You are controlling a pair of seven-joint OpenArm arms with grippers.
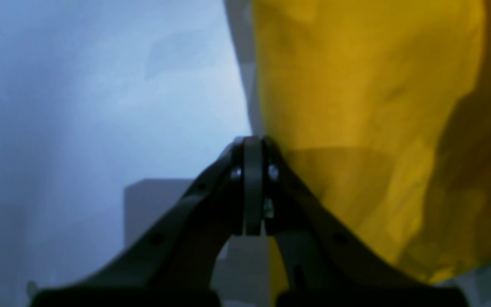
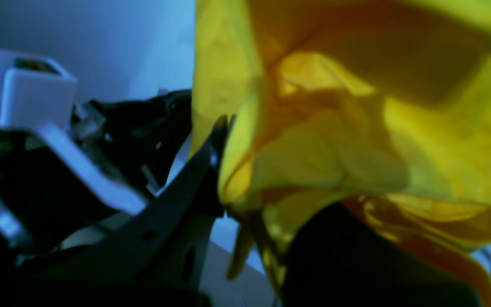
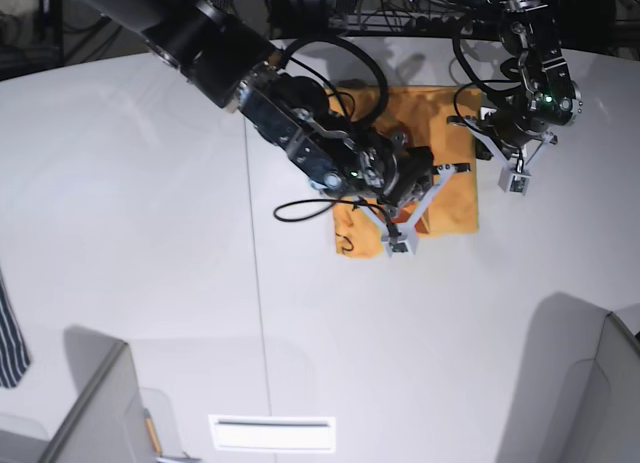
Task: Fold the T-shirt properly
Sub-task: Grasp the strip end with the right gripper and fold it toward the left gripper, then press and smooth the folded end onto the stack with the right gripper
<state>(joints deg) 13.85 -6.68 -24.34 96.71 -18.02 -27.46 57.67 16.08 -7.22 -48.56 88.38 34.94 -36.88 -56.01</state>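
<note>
Lying mid-worktop [image 3: 120, 233] in the base view, the T-shirt [image 3: 440, 163] is already a compact orange block, partly folded. The right claw [image 2: 224, 140] pinches bunched cloth at its near edge; in the right wrist view fabric spills over one finger and hides the other. The left claw [image 1: 253, 147] is pressed together at the shirt's far edge; whether cloth sits between its tips cannot be told. Risk: pulling on a bunched grip could drag the lower layers and skew the fold, or the cloth could slip out. A striped garment [image 3: 12, 333] lies well apart.
</note>
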